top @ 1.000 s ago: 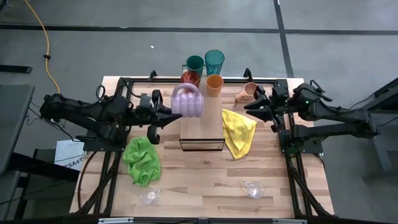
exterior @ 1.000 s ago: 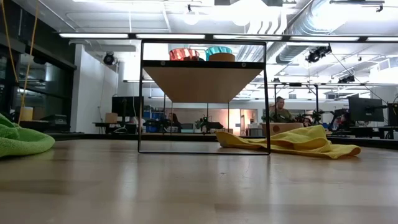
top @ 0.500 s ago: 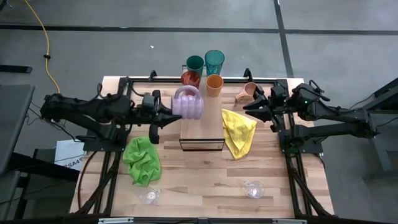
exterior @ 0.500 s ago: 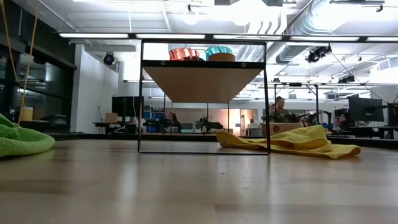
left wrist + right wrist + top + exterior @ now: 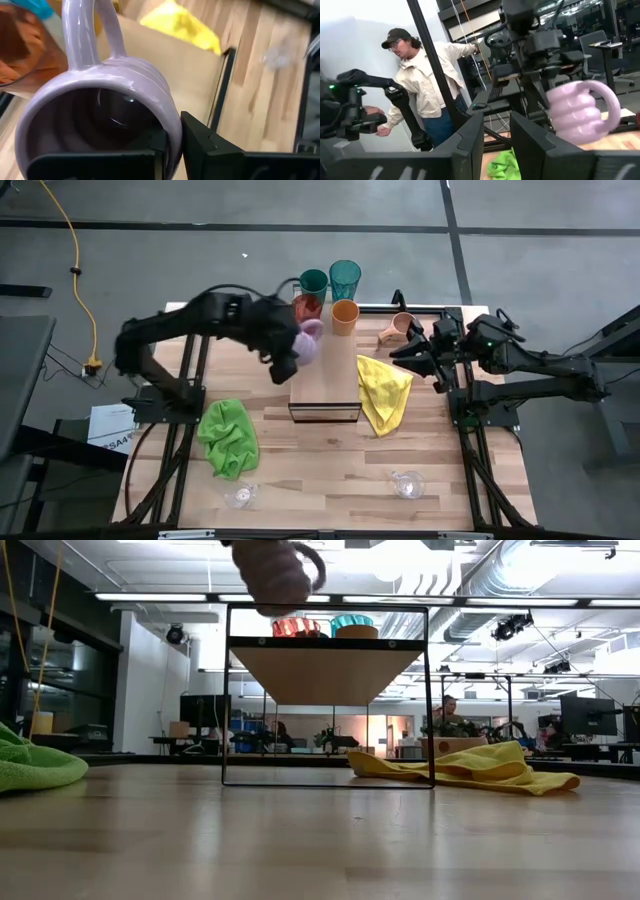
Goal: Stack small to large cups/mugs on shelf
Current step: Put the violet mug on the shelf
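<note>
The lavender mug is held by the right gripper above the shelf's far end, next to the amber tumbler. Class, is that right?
Not quite: the left gripper holds it, not the right. The high view shows the left arm reaching over the shelf with the lavender mug beside the amber tumbler, and the left wrist view shows its fingers clamping the rim. The right gripper waits at the table's right side.

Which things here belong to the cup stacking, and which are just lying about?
Job: purple mug in the left gripper, shelf, teal cups, amber cup, orange cup, tan mug, clear glasses.
Lying about: yellow cloth, green cloth.
</note>
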You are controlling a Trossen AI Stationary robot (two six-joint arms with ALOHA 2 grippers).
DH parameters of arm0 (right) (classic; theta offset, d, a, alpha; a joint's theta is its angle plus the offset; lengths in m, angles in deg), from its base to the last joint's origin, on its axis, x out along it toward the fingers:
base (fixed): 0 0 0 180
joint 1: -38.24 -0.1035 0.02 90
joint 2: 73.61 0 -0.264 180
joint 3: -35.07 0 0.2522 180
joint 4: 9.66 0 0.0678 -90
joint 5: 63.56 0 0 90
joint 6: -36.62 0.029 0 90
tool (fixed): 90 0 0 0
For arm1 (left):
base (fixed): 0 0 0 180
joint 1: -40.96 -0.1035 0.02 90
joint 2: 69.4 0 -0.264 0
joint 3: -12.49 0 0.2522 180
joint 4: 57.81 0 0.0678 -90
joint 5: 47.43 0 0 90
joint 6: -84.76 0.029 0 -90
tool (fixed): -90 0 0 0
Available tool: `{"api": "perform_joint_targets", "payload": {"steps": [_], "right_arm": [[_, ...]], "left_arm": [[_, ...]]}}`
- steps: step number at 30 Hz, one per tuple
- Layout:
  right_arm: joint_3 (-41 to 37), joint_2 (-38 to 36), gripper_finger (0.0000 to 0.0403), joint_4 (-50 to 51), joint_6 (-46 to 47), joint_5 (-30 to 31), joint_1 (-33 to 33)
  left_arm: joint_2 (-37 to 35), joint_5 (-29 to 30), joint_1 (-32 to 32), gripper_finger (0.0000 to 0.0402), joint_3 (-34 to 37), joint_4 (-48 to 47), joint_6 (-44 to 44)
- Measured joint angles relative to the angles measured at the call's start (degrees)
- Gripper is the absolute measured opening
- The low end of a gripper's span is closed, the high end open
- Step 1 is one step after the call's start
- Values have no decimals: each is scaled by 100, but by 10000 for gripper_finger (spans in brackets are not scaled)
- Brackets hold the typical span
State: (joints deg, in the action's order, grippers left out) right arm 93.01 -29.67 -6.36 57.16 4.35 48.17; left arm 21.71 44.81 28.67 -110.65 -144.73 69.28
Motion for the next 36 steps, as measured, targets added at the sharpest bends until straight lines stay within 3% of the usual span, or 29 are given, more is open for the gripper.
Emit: {"api": "perform_joint_targets", "payload": {"steps": [6, 13, 36], "right_arm": [[0, -1, 85, 161, 0, 2, 0], [0, 0, 85, 219, 0, 2, 0], [0, 0, 85, 285, -16, 4, 7]], "left_arm": [[817, -75, -51, 20, -634, -370, 558], [1284, -171, -47, 20, -693, -919, 861], [1656, -422, -415, 20, -691, -748, 1455]]}}
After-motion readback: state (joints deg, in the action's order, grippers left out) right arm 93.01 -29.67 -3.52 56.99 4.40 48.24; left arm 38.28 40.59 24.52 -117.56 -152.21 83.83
